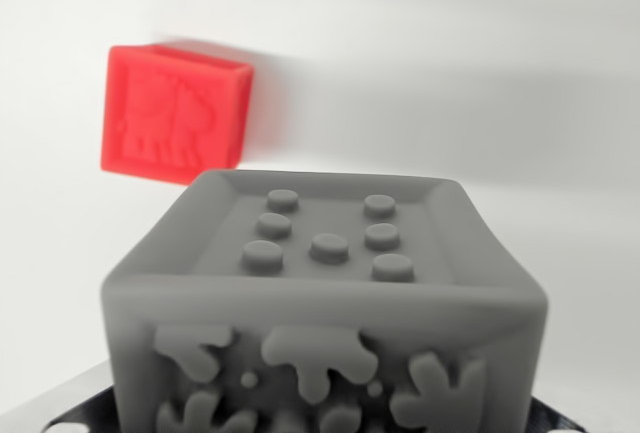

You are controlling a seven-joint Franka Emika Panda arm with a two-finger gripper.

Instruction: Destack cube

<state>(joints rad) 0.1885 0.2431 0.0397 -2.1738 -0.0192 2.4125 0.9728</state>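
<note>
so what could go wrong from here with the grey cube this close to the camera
1. The grey cube fills the lower frame and hides the claw, so a weak or off-centre grip would go unnoticed and the cube might slip.
2. The red cube lies up and to the wrist view's left of it on the white surface; moving that way could knock it.
3. The view is blurred, so judging clearance between the cubes is unreliable.

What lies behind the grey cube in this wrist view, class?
Behind the grey cube sits a red cube on the white surface, towards the wrist view's left. Its lower right corner is covered by the grey cube.
</note>
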